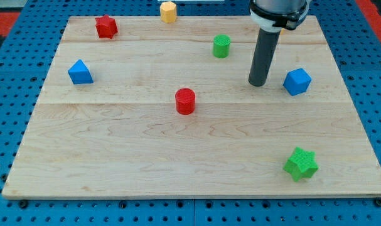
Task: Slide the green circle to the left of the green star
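The green circle stands near the view's top, a little right of centre on the wooden board. The green star lies at the view's bottom right, far from the circle. My tip rests on the board below and to the right of the green circle, apart from it, and well above the green star. It touches no block.
A blue cube sits just right of my tip. A red cylinder is at the centre. A blue triangle block is at the left, a red star top left, a yellow hexagon at the top edge.
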### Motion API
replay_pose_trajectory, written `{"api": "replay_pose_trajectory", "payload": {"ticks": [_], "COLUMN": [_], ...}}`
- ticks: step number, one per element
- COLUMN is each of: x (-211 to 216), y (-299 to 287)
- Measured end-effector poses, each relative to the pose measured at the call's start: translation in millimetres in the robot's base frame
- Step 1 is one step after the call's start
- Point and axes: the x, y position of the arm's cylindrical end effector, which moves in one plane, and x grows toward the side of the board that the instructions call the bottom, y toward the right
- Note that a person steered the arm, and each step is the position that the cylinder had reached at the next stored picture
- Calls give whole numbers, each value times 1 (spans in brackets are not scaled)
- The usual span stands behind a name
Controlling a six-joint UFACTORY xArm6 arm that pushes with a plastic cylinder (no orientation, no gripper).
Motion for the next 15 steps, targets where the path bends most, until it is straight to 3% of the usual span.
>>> {"api": "replay_pose_trajectory", "payload": {"ticks": [4, 6, 7, 8, 9, 10, 11, 12, 14, 15], "x": [-35, -78, -105, -114, -84, -26, 3, -42, 27, 6], "y": [10, 74, 36, -59, -126, -158, -199, -213, -208, -219]}}
